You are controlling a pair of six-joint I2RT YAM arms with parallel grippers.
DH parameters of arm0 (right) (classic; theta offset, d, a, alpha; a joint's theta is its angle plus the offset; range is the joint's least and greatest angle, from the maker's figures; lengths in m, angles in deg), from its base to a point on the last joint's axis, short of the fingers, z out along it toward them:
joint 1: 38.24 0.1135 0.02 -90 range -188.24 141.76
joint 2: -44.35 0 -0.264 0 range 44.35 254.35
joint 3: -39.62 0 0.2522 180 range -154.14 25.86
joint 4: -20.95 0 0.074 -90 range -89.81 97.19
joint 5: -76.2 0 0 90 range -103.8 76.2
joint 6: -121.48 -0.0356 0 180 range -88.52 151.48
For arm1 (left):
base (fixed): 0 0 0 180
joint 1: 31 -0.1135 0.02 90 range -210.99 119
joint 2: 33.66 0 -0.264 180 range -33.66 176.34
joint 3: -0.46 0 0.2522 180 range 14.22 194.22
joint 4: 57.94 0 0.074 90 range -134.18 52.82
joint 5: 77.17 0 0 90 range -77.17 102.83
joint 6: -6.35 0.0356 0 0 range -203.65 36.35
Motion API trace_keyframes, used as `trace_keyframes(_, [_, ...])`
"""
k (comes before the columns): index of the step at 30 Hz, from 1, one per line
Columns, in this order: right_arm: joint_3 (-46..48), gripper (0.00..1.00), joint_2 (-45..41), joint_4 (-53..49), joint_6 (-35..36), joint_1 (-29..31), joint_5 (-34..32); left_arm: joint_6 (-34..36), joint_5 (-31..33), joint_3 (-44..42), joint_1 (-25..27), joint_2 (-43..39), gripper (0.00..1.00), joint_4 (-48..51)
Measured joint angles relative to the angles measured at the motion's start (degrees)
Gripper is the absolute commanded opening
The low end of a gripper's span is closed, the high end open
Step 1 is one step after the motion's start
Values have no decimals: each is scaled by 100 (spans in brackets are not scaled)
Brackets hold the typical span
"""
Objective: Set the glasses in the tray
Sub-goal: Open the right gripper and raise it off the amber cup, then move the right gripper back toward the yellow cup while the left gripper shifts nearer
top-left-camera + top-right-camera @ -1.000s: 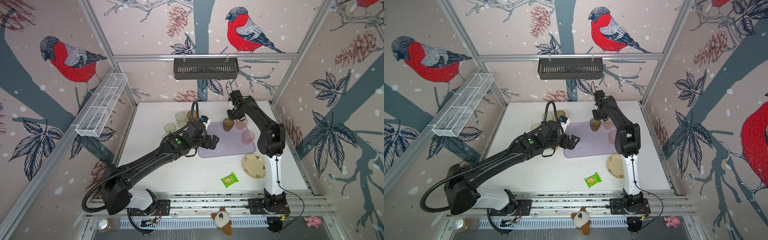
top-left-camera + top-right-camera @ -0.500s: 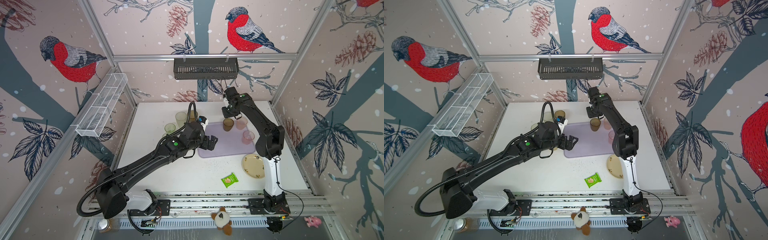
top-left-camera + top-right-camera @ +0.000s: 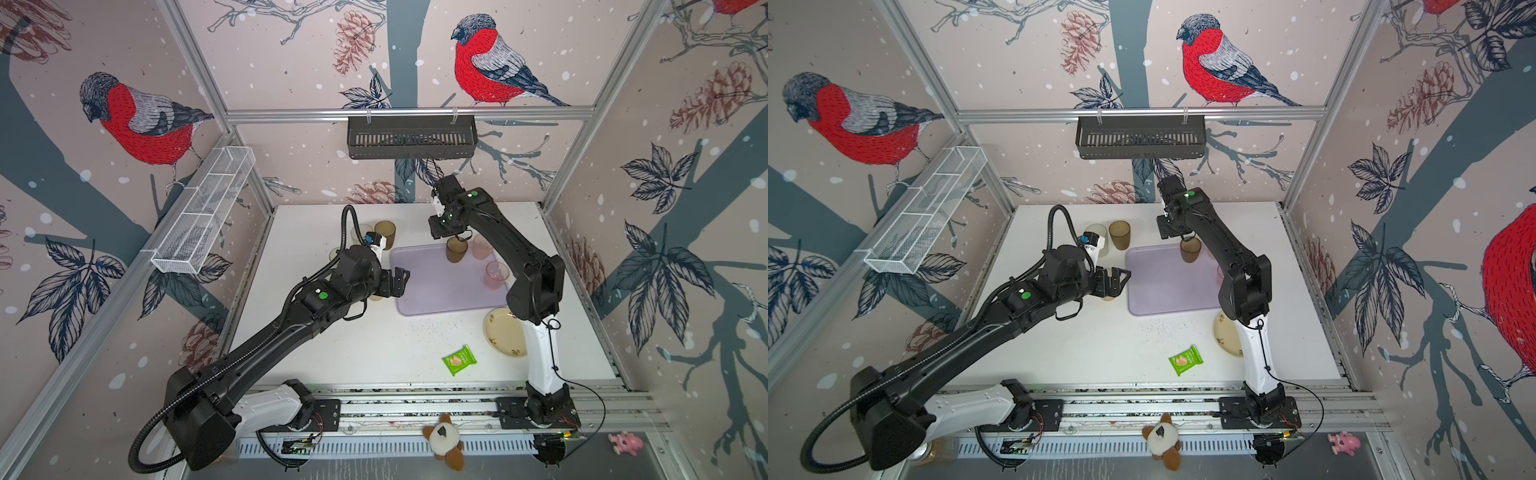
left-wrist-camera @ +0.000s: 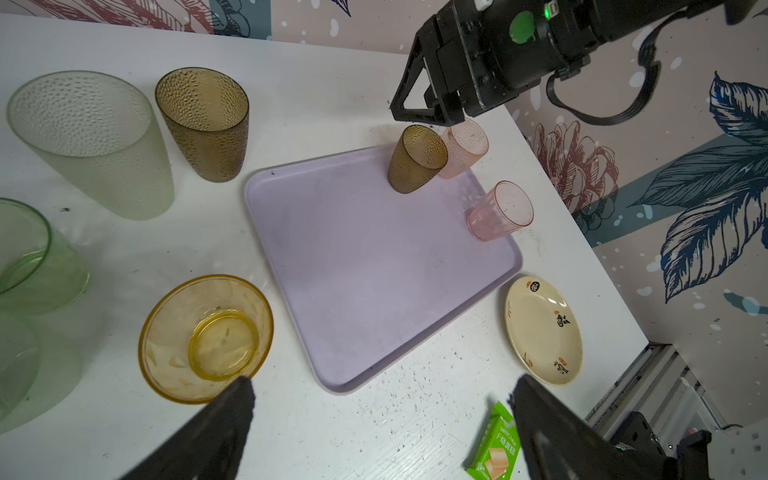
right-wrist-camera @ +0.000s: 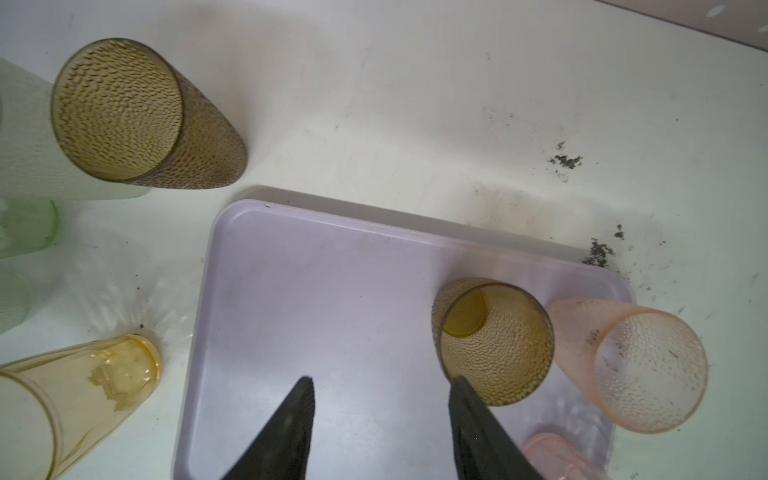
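The lilac tray (image 3: 440,291) lies mid-table. On its far right part stand a brown glass (image 3: 456,250) and two pink glasses (image 3: 482,246) (image 3: 496,274). My right gripper (image 5: 382,379) hovers open just above the brown glass (image 5: 494,345), with one fingertip by its rim and nothing between the jaws. Left of the tray stand a frosted glass (image 4: 91,137), a second brown glass (image 4: 203,120), green glasses (image 4: 29,257) and an amber glass (image 4: 208,336). My left gripper (image 4: 382,380) is wide open and empty over the tray's near left corner, beside the amber glass.
A cream plate (image 3: 505,332) sits off the tray's near right corner, and a green snack packet (image 3: 459,360) lies nearer the front. A black basket (image 3: 411,137) hangs on the back wall and a white wire rack (image 3: 203,220) on the left wall. Dark crumbs dot the table.
My right jaws have spread wider and the gripper has shifted a little left; the brown glass stands where it was. My left gripper has drawn back slightly to the left.
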Motion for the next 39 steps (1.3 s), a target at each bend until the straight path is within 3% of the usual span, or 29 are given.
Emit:
trace_keyframes(18, [212, 53, -7, 116, -448, 1056, 754, -201, -590, -612, -1257, -708, 97, 328])
trace_keyframes(30, [232, 52, 227, 216, -472, 1676, 1010, -367, -713, -892, -1482, -881, 97, 404])
trace_keyframes(39, [240, 49, 428, 350, -577, 1792, 1086, -516, -671, -1132, -1519, -1008, 97, 415])
